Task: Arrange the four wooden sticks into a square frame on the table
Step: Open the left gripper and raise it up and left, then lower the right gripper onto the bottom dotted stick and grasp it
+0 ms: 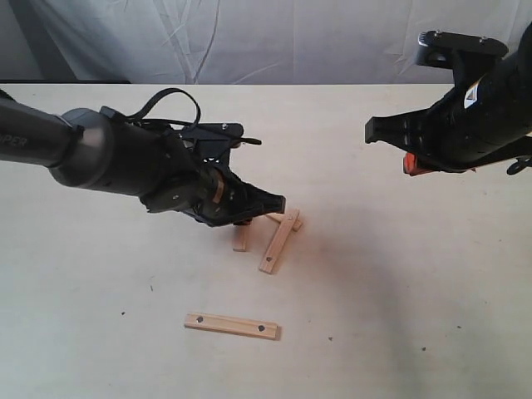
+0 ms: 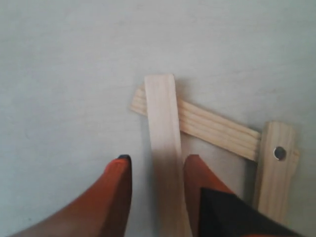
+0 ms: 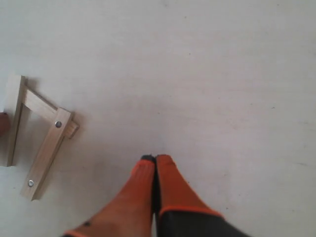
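Note:
Three of the wooden sticks lie touching in a loose U on the table (image 1: pixel 399 283): a plain stick (image 2: pixel 162 113), a thin ridged stick (image 2: pixel 217 129) lying under that plain stick's end, and a wider holed stick (image 2: pixel 275 173). The exterior view shows the holed stick (image 1: pixel 278 241) slanting and the plain one (image 1: pixel 241 238) partly hidden under my left gripper (image 1: pixel 248 218). My left gripper (image 2: pixel 158 163) is open, with an orange finger (image 2: pixel 121 197) on each side of the plain stick and small gaps. The second holed stick (image 1: pixel 231 325) lies alone, nearer the front. My right gripper (image 3: pixel 155 159) is shut, empty, above bare table.
The wrinkled white cloth backdrop (image 1: pixel 274 37) hangs behind the table's far edge. The right arm (image 1: pixel 465 116) hovers at the far right, well away from the sticks. Tiny dark specks (image 1: pixel 330 339) dot the surface.

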You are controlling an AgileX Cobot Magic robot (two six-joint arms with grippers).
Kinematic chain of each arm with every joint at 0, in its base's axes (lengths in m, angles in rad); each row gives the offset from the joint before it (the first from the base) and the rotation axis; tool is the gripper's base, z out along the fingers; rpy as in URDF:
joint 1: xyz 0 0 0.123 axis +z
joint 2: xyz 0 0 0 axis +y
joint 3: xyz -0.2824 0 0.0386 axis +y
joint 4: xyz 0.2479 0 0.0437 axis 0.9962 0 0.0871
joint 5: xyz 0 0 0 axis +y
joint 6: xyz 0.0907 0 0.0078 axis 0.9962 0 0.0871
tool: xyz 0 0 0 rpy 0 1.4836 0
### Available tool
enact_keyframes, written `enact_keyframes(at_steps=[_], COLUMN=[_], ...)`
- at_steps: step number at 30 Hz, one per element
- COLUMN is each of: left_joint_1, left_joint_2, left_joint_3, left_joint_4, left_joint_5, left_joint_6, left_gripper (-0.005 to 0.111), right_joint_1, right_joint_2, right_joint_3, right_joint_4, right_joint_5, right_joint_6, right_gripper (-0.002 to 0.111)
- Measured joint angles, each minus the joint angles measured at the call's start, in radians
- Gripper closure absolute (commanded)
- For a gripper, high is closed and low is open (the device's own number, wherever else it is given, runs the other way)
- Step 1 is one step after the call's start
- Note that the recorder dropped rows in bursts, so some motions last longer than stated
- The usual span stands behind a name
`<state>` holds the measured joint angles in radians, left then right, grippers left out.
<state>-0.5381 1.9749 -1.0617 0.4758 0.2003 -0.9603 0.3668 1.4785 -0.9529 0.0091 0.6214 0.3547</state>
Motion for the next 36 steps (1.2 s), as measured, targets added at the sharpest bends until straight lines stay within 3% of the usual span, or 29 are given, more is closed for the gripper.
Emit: enact_keyframes(at_steps=[6,11,13,16,19,23,25,28,30,31,33,35,36], left_joint_1=[0.0,0.0,0.0,0.047,0.191,0.31,0.414,0.467,0.471,0.471,0.471,0.471,0.471], left_joint_2=[-0.049,-0.118,-0.159,-0.248,-0.346,-0.388,-0.411,-0.42,-0.42,-0.42,-0.42,-0.42,-0.42], left_joint_3=[0.0,0.0,0.0,0.0,0.0,0.0,0.0,0.0,0.0,0.0,0.0,0.0,0.0], left_joint_4=[0.088,0.197,0.249,0.249,0.037,-0.202,-0.469,-0.701,-0.736,-0.74,-0.752,-0.766,-0.771], left_joint_5=[0.086,0.277,0.368,0.448,0.465,0.489,0.509,0.566,0.6,0.604,0.607,0.597,0.595], left_joint_6=[0.002,0.004,0.02,0.152,0.412,0.665,0.889,1.088,1.145,1.155,1.164,1.166,1.168], left_gripper=[0.071,0.074,0.08,0.106,0.107,0.107,0.107,0.107,0.107,0.107,0.107,0.107,0.107], right_joint_1=[0.0,0.0,0.012,0.081,0.199,0.303,0.409,0.492,0.544,0.57,0.604,0.609,0.609], right_joint_2=[0.0,0.0,0.0,0.0,0.007,0.056,0.147,0.246,0.312,0.338,0.378,0.395,0.4], right_joint_3=[0.0,0.0,0.0,0.0,0.0,-0.008,-0.058,-0.118,-0.146,-0.15,-0.154,-0.154,-0.154], right_joint_4=[0.0,0.031,0.067,0.155,0.2,0.224,0.237,0.239,0.239,0.239,0.241,0.246,0.246], right_joint_5=[0.0,0.0,0.0,0.017,0.035,0.039,0.043,0.045,0.046,0.037,0.007,-0.015,-0.026], right_joint_6=[0.0,-0.055,-0.104,-0.253,-0.413,-0.532,-0.571,-0.638,-0.72,-0.762,-0.797,-0.803,-0.805], right_gripper=[0.108,0.108,0.108,0.108,0.108,0.108,0.108,0.108,0.107,0.102,0.069,0.057,0.056])
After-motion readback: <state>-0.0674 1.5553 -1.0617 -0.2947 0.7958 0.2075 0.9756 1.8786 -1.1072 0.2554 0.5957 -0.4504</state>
